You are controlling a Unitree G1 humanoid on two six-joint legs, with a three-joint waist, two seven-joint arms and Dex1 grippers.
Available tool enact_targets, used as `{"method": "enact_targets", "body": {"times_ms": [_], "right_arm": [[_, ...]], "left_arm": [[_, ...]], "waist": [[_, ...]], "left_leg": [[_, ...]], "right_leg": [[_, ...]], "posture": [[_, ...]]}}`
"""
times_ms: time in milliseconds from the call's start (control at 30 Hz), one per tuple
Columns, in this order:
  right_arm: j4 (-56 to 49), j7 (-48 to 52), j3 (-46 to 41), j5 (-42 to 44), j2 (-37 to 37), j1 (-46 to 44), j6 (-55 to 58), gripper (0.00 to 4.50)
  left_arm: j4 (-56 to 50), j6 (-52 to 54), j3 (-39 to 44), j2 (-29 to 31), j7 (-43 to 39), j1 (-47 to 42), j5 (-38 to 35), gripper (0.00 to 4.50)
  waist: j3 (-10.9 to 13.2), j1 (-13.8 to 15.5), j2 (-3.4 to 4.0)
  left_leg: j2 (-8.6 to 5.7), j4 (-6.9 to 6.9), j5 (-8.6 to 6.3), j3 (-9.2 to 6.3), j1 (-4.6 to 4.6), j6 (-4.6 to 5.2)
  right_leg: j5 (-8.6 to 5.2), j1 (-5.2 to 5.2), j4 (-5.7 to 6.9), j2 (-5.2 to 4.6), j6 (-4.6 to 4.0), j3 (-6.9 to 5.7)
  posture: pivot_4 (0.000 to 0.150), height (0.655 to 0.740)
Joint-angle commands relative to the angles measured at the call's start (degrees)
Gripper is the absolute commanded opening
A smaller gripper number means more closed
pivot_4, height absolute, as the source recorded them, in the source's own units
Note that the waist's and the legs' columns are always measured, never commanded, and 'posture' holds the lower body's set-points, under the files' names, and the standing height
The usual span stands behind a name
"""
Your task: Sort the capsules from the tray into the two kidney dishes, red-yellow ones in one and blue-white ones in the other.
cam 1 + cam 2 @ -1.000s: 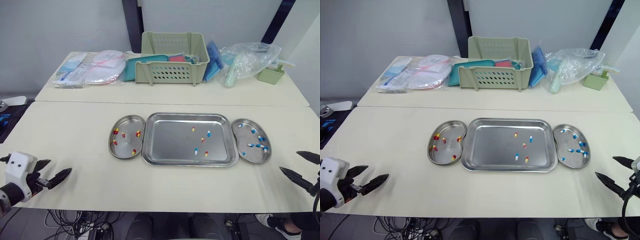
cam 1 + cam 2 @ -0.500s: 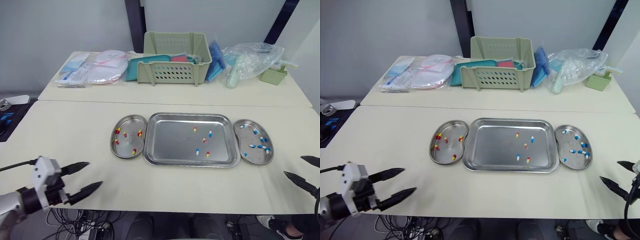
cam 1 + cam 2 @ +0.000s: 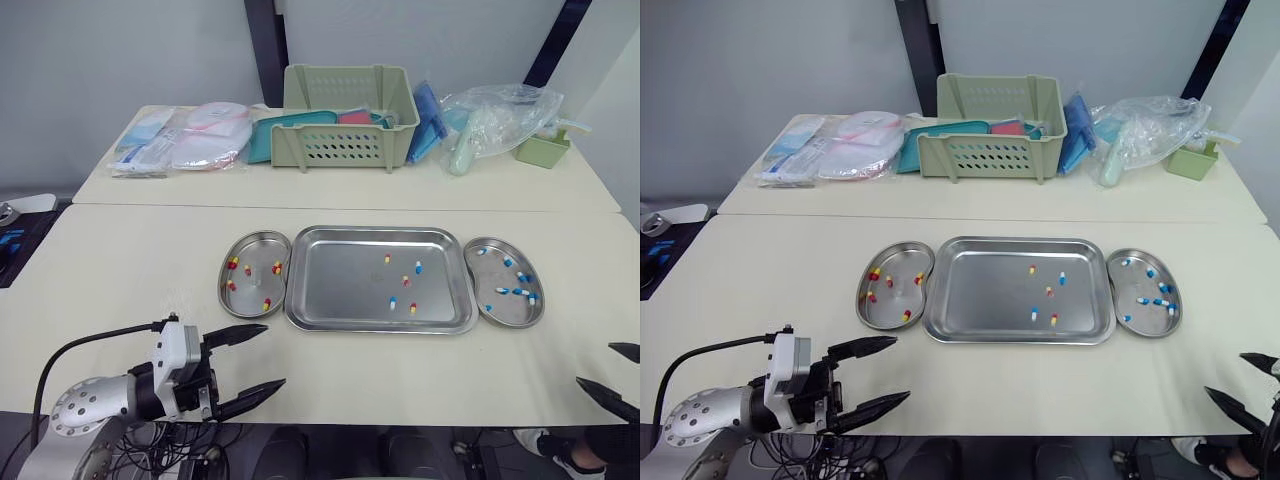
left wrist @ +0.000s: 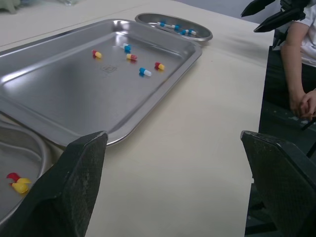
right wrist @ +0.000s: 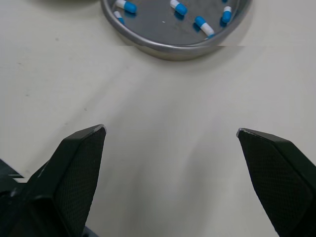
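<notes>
The steel tray [image 3: 340, 285] lies mid-table with several loose capsules, red-yellow ones [image 3: 405, 281] and blue-white ones [image 3: 417, 266]. Against its left side sits a kidney dish [image 3: 250, 289] with red-yellow capsules [image 3: 232, 263]; the dish on its right [image 3: 505, 311] has blue-white capsules [image 3: 519, 292]. My left gripper [image 3: 272, 355] is open and empty over the table's front edge, just in front of the left dish. Open too, my right gripper [image 3: 595, 365] hovers at the front right corner, in front of the right dish [image 5: 173, 48].
The rear table holds a green basket [image 3: 349, 116], packaged supplies [image 3: 185, 138], a plastic bag [image 3: 495, 117] and a small green box [image 3: 543, 148]. In the left wrist view a person's hands [image 4: 302, 101] show beyond the table's right end.
My left arm has swung in from the far left front edge toward the left dish, still open. The right gripper has sunk lower and back toward the front right corner.
</notes>
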Motion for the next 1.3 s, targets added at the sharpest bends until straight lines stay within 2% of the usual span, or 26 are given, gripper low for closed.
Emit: {"method": "enact_targets", "body": {"times_ms": [33, 167, 333, 367, 433, 600, 800, 933, 1033, 1300], "right_arm": [[-10.46, 0.11, -0.79, 4.18, 0.22, 1.07, 3.63, 4.50], [-21.48, -4.80, 5.07, 7.34, 0.59, -0.73, 10.53, 4.50], [-30.36, -15.46, 17.56, 8.64, 1.14, -9.69, 19.55, 4.50], [-30.86, -17.10, 20.03, 7.83, 1.29, -11.78, 20.29, 4.21], [-31.66, -20.08, 25.92, 6.51, 1.39, -16.79, 22.38, 3.93], [-31.47, -29.68, 38.69, 3.56, 3.83, -31.59, 31.39, 2.32], [-28.23, -39.21, 49.72, 1.35, 9.03, -48.06, 47.67, 2.32], [-24.23, -43.33, 53.77, 0.38, 14.24, -54.18, 54.52, 2.32], [-21.13, -45.49, 56.83, -1.26, 16.83, -56.81, 56.88, 2.32], [-17.23, -45.77, 60.82, -4.41, 16.68, -59.11, 56.64, 2.32]], "left_arm": [[0.58, -3.02, -0.63, -0.48, -1.59, 0.04, -0.19, 4.47], [1.66, -4.62, -1.45, -0.76, -1.88, -0.58, 0.12, 4.47], [2.09, -5.75, -2.24, -0.93, -1.61, -1.35, 0.26, 4.47], [2.05, -5.92, -2.42, -1.01, -1.43, -1.47, 0.29, 4.50], [2.01, -6.46, -2.83, -1.11, -1.30, -1.61, 0.58, 4.50], [2.46, -7.75, -3.64, -1.58, -0.84, -2.24, 1.41, 4.50], [2.71, -8.48, -4.88, -1.93, -0.37, -2.81, 2.08, 4.50], [2.93, -9.06, -5.95, -2.20, 0.03, -3.13, 2.61, 4.50], [2.85, -9.30, -6.61, -2.50, 0.49, -3.33, 2.90, 4.50], [2.76, -9.77, -7.89, -2.97, 1.67, -3.58, 3.33, 4.50]], "waist": [[-0.03, -0.02, 0.06], [-0.02, 0.05, 0.01], [-0.04, 0.06, -0.04], [-0.05, 0.06, -0.04], [-0.05, 0.09, -0.08], [-0.03, -0.03, -0.09], [-0.01, 0.00, -0.12], [-0.01, 0.01, -0.12], [0.00, 0.00, -0.10], [0.00, -0.07, -0.09]], "left_leg": [[0.00, 0.00, 0.00, 0.00, 0.00, 0.00], [0.00, 0.01, 0.00, -0.03, -0.02, 0.00], [0.00, 0.02, 0.00, -0.08, -0.03, 0.00], [0.00, 0.02, 0.00, -0.08, -0.04, 0.00], [-0.01, 0.03, 0.00, -0.09, -0.05, 0.00], [0.01, 0.02, 0.00, -0.12, -0.04, 0.00], [0.00, 0.02, 0.01, -0.16, -0.09, -0.01], [0.00, 0.01, 0.00, -0.18, -0.10, 0.00], [-0.01, 0.01, 0.01, -0.17, -0.16, 0.00], [0.00, 0.01, 0.01, -0.17, -0.22, 0.00]], "right_leg": [[0.00, 0.00, 0.00, 0.00, 0.00, 0.00], [0.00, 0.00, 0.01, 0.01, 0.00, -0.03], [0.00, 0.00, 0.00, 0.01, 0.00, -0.06], [0.00, -0.01, 0.01, 0.01, 0.00, -0.06], [0.00, -0.01, 0.00, 0.00, 0.00, -0.07], [0.00, -0.06, 0.03, 0.03, 0.00, -0.07], [0.00, -0.09, 0.02, 0.02, 0.00, -0.11], [0.00, -0.11, 0.03, 0.02, 0.00, -0.11], [0.00, -0.22, 0.05, 0.01, -0.01, -0.09], [0.00, -0.34, 0.10, 0.02, -0.01, -0.09]], "posture": [[0.150, 0.7400], [0.150, 0.7400], [0.150, 0.7400], [0.150, 0.7400], [0.150, 0.7400], [0.150, 0.7400], [0.150, 0.7400], [0.150, 0.7400], [0.150, 0.7400], [0.150, 0.7400]]}}
